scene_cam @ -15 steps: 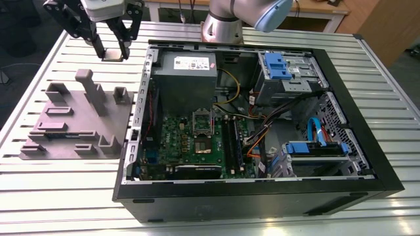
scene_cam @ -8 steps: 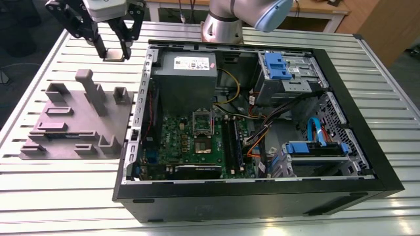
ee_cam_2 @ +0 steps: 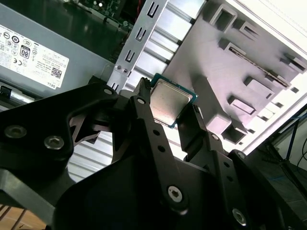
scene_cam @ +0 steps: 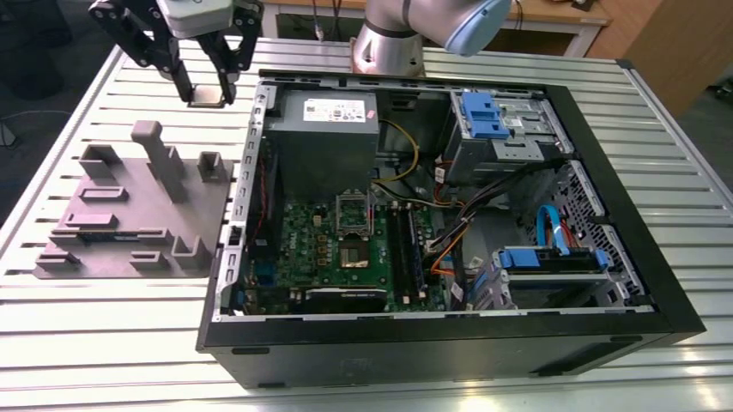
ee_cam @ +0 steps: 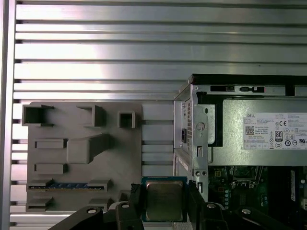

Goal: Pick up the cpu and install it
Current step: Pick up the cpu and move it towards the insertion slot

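Upper left in the exterior view, the gripper [scene_cam: 208, 93] pinches the cpu [ee_cam_2: 168, 103] by its edges: square silver lid, green rim. The grey box [scene_cam: 326, 146] carries a white printed label [ee_cam: 273, 130].

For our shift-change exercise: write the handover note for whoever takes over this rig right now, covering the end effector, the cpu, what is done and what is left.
End effector: shut on the cpu, gripping it by its edges.
Cpu: held in the air over the table, between the grey fixture and the open computer case.
Done: pick-up.
Left: installing; the cpu is not yet on the green motherboard inside the case.
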